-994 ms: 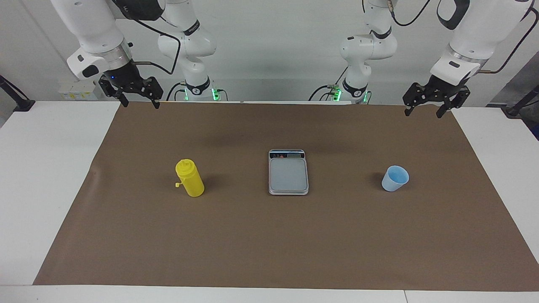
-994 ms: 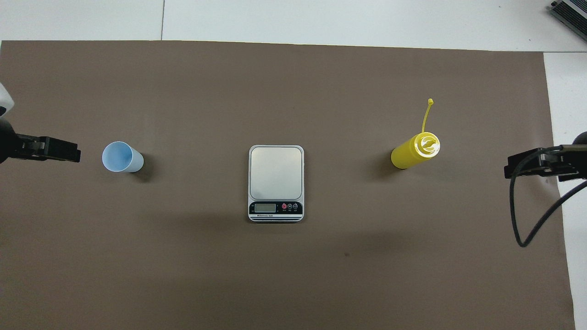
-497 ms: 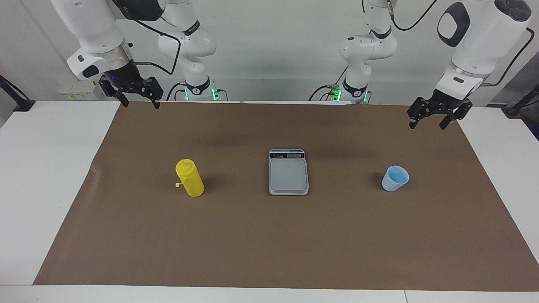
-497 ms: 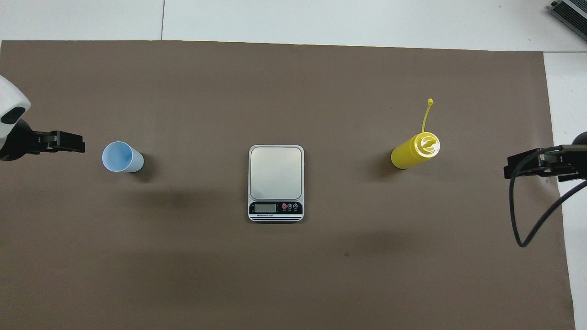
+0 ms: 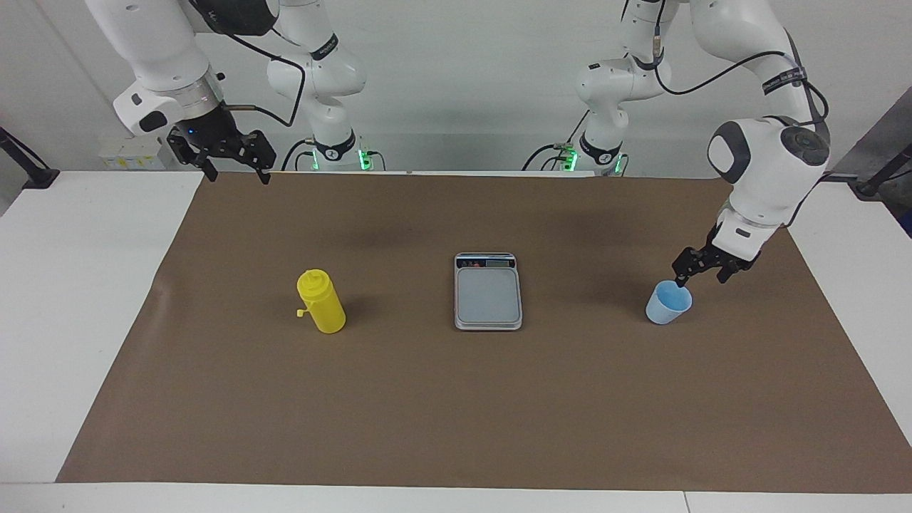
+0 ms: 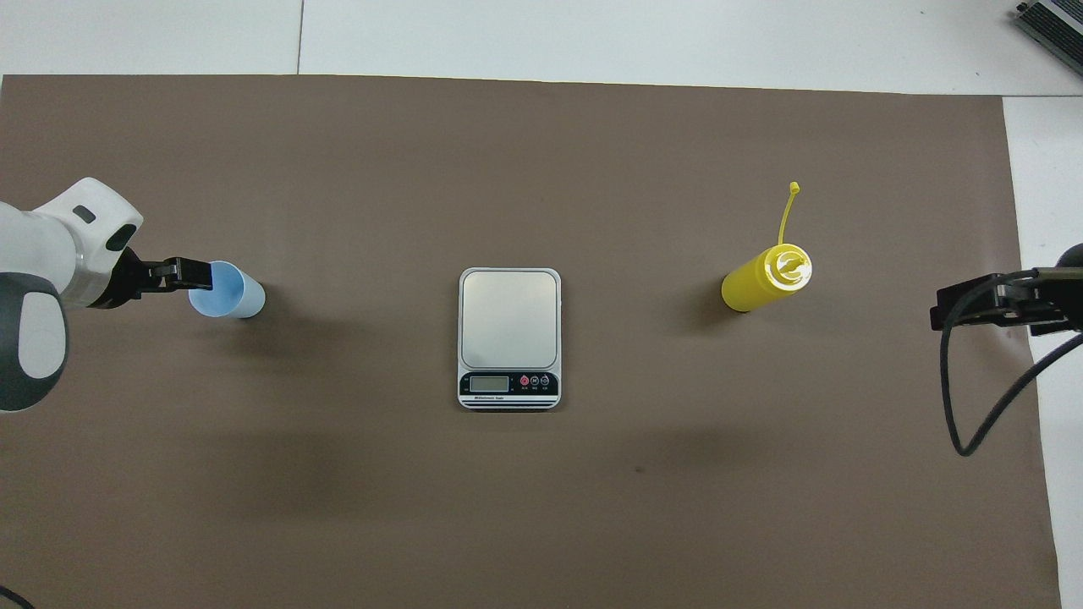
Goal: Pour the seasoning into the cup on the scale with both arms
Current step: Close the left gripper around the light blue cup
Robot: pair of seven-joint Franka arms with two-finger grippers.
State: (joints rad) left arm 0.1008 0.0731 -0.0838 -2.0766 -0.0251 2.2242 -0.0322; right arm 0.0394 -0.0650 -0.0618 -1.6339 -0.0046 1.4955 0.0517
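The light blue cup [image 5: 668, 305] [image 6: 235, 293] stands upright on the brown mat toward the left arm's end. My left gripper [image 5: 701, 277] [image 6: 191, 272] hangs open right at its rim, on the side toward that end, with nothing between its fingers. The silver scale [image 5: 488, 296] [image 6: 508, 320] lies mid-mat with a bare plate. The yellow seasoning bottle [image 5: 322, 305] [image 6: 757, 282] stands upright toward the right arm's end, its tethered tip cap [image 6: 794, 188] hanging loose. My right gripper [image 5: 239, 176] [image 6: 973, 306] waits open, high over the mat's edge.
The brown mat [image 5: 456, 413] covers most of the white table [image 5: 78, 285]. A black cable loop [image 6: 973, 406] hangs beside the right arm's wrist. A grey device [image 6: 1053, 21] sits at the table's corner farthest from the robots.
The left arm has swung down from over the mat's edge to the cup's rim, still open. The right arm, cup, scale and bottle have not moved.
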